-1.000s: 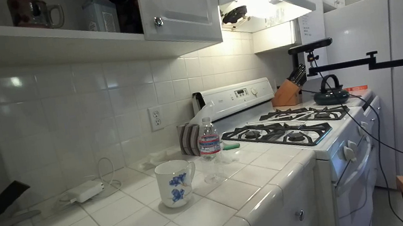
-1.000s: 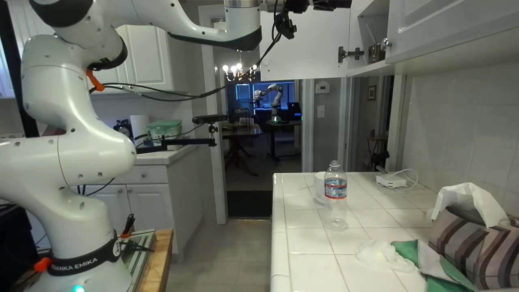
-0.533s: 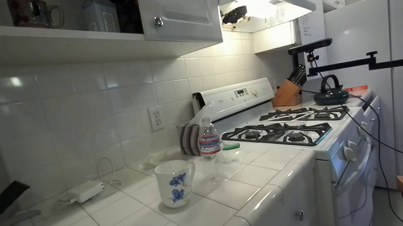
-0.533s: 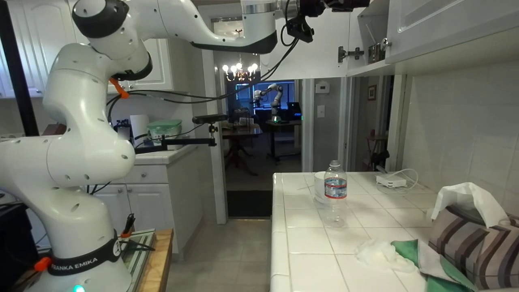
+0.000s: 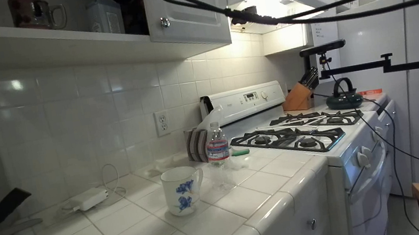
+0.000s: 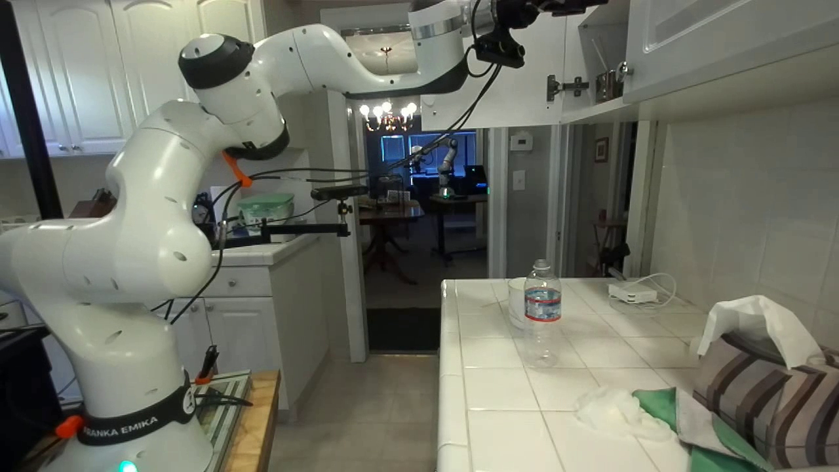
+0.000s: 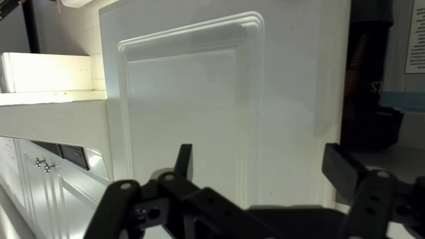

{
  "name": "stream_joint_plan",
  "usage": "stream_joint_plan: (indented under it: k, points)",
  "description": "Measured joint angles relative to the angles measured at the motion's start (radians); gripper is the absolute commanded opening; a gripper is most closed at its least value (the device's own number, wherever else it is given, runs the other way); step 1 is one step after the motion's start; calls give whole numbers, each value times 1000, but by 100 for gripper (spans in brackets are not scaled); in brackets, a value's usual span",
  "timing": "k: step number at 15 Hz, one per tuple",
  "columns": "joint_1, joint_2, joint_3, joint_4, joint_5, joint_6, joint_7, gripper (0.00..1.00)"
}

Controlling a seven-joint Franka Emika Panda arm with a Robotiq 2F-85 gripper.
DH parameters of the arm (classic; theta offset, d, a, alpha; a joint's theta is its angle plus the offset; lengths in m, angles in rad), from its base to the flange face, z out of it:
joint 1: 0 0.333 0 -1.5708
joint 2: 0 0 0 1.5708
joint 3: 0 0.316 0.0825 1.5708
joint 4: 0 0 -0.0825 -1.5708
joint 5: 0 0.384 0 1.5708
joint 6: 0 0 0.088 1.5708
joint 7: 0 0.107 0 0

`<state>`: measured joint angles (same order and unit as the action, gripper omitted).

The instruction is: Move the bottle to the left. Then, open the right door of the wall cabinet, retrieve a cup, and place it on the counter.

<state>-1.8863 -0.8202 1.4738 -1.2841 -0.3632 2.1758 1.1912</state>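
My gripper (image 7: 258, 146) is open, its fingers wide apart with nothing between them. It faces the right door of the wall cabinet (image 7: 186, 109), a shut white panelled door with a knob (image 5: 165, 22); the gap between them is hard to judge. At the upper edge of an exterior view the gripper's tips are cut off. The wall cabinet (image 5: 71, 40) shows its open left part, with dark items (image 7: 368, 116) by the door's edge. The clear bottle (image 5: 218, 151) stands upright on the white tiled counter (image 6: 498, 432). I can make out the cup; it is beside the bottle.
A white mug with blue flowers (image 5: 182, 191) stands beside the bottle. On the shelf sit a reddish mug (image 5: 31, 13) and a tin (image 5: 105, 17). The cabinet's left door (image 6: 498, 85) hangs swung open. A striped tissue box (image 6: 760, 400) and a white adapter (image 5: 89, 199) are on the counter.
The arm has reached farther toward the wall cabinet, carrying the open gripper rightward in an exterior view. Its cables hang lower and farther left in an exterior view. Bottle and doors look unmoved.
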Motion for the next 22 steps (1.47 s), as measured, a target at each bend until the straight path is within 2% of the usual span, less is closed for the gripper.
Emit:
stream_joint_plan:
  k: [5,12,18,22]
  points:
    - [-132,-68,1,143,148,-98,-75,100]
    - [-259,-108,3,312,312,-197,-183,100]
    - [-346,-131,1,420,396,-286,-211,100]
    - [-370,-133,10,439,407,-314,-212,100]
